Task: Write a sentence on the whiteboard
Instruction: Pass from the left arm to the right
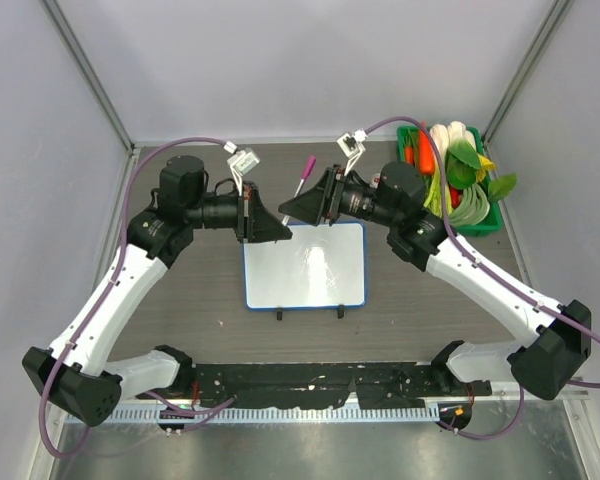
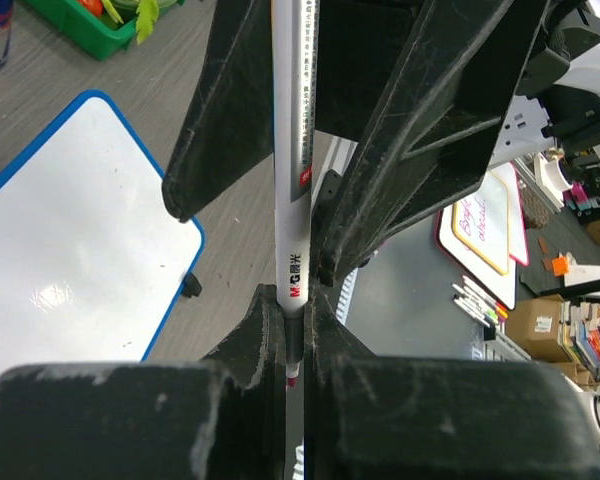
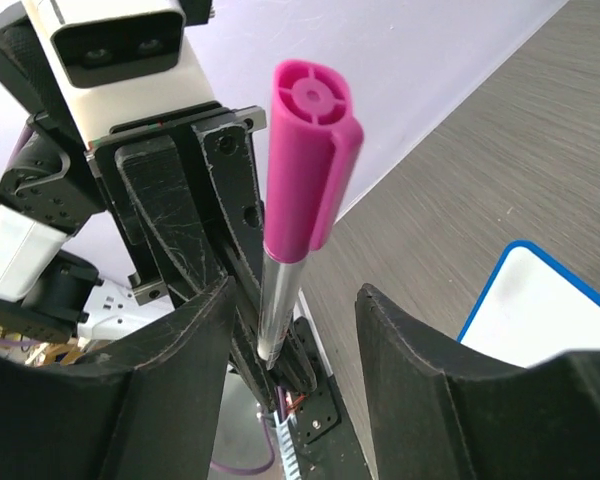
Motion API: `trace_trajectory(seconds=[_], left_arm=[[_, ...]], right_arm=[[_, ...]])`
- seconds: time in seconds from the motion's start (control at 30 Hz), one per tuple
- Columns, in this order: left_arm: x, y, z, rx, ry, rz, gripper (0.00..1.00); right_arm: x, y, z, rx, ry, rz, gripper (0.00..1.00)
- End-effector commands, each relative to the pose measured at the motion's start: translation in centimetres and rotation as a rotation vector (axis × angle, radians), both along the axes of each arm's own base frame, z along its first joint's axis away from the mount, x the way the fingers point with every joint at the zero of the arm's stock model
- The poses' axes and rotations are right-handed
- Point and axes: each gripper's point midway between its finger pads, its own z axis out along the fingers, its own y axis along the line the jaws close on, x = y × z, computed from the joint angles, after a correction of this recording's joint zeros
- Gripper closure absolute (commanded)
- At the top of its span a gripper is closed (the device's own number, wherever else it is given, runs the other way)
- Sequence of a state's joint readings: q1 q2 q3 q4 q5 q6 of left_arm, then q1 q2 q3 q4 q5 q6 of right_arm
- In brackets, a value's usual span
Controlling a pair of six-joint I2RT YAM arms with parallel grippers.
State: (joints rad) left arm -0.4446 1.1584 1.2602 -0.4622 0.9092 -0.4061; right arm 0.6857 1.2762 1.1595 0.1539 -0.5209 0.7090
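A grey wood-grain table (image 1: 210, 290) stands between pale walls. Nearest, the whiteboard (image 1: 305, 265) lies flat at its middle, glossy white with a thin blue rim, rounded corners and two black clips on the near edge. The grippers partly cover its far edge. Above that edge the scuffed black left gripper (image 2: 293, 310) is clenched on the low end of a marker (image 3: 305, 150), hiding the tip. The right gripper (image 3: 295, 290) flanks the silvery barrel, jaws apart, below the magenta cap. Beyond is a green bin (image 1: 475, 228) of vegetables.
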Motion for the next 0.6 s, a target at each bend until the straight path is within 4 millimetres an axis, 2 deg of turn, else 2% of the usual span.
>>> trace_trajectory(seconds=[0.0,0.1,0.27,0.57], left_arm=[[-1.0,0.0,1.3,-0.026,-0.043,-0.064,1.0],[-1.1,0.0,1.3,-0.024,-0.049,-0.066,1.0],[-1.3,0.0,1.1,-0.024,-0.047,-0.077,1.0],[-1.9,0.3,0.5,-0.006,-0.042,-0.088,1.0]], right_arm=[[-2.1,0.3,2.8,0.049,-0.091,0.094,0.46],[-2.4,0.2,2.5,0.045,-0.087,0.107,0.54],[-3.0,0.2,1.7,0.028,-0.074,0.137,0.58],[-4.0,-0.1,1.8,0.048,-0.079,0.169,0.64]])
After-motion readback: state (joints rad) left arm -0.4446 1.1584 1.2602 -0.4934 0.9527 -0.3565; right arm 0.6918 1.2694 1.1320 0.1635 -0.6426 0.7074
